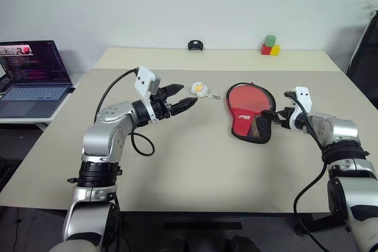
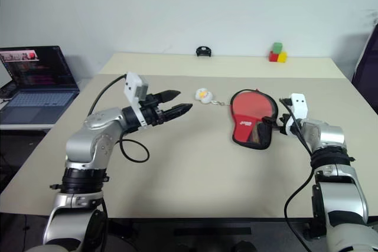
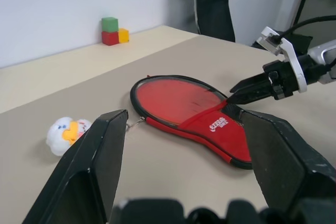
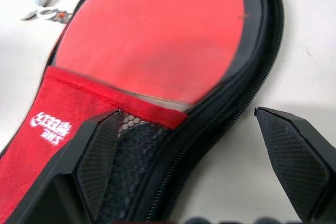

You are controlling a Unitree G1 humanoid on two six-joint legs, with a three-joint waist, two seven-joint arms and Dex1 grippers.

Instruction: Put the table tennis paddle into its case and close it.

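Beige and wide, the table (image 1: 195, 175) carries all the things, and a second, paler table is placed behind it along the white wall.

The left tool (image 1: 184, 101) is held above the table, left of the middle, pointing toward the right side; its two black fingers are spread and nothing is between them. Toward the right edge, the right tool (image 1: 269, 115) is found low over the table with its fingers (image 4: 100, 145) spread wide. One finger is seen over the mesh of the case (image 1: 248, 125), the other over bare table just beside the black zip edge; whether the case is touched cannot be told.

The case is laid flat, right of the middle of the table, its narrow end toward the front edge. The red face of the table tennis paddle (image 1: 248, 97) is seen inside the open round end, bordered by the black rim.

Just beyond the left tool, a small white and yellow duck toy (image 1: 200, 90) is lying, with a thin chain toward the case.

At the far edge of the rear table, a small black object (image 1: 196, 45) and coloured blocks (image 1: 270, 45) are placed. An open laptop (image 1: 32, 78) is standing on a separate desk beyond the left edge.
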